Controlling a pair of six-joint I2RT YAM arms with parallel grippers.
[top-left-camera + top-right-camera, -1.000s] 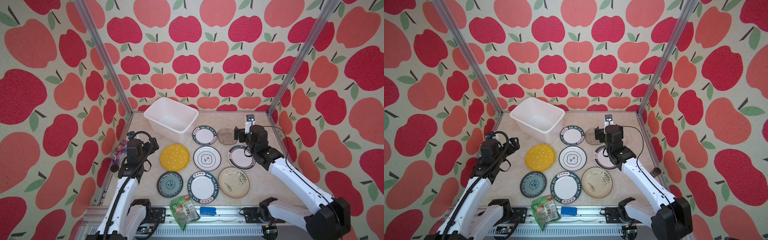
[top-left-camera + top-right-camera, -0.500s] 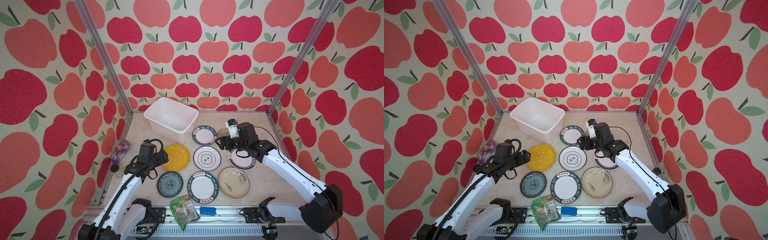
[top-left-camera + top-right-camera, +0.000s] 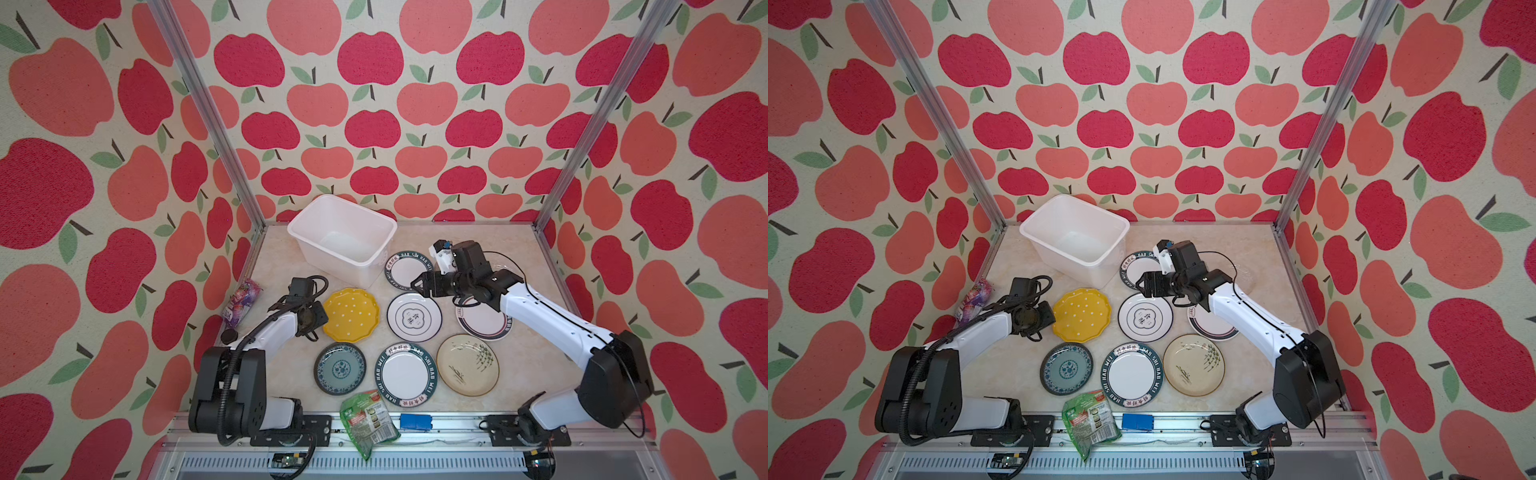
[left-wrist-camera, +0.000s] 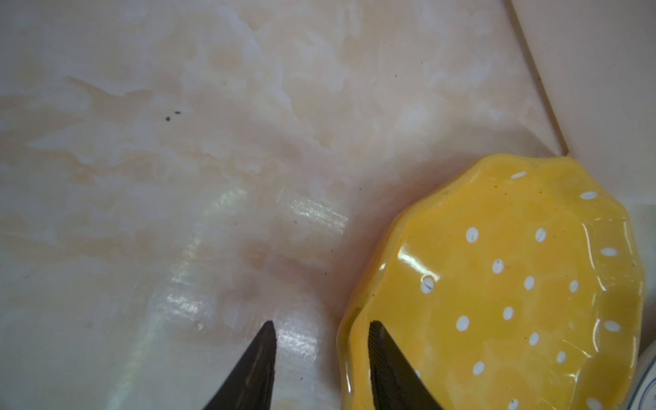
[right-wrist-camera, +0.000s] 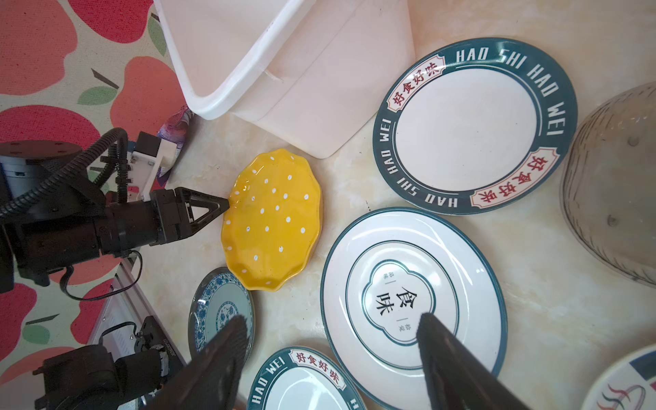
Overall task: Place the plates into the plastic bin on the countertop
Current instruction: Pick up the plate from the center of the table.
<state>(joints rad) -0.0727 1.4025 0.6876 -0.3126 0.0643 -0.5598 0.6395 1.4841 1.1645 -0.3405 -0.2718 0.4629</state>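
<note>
- Plastic bin at the far left of the desk; nothing visible inside.
- Plates all out on the desk, near and right of the bin; none placed, so seemingly barely begun.
- Left jaws half closed, straddling the left rim of the yellow plate; gap showing, no firm pinch yet.
- Right jaws spread wide above the white centre plate, holding nothing.

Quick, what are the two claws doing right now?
Left gripper: open, jaws astride the rim of the yellow plate, not clamped.
Right gripper: open, empty, over a white plate.
</note>
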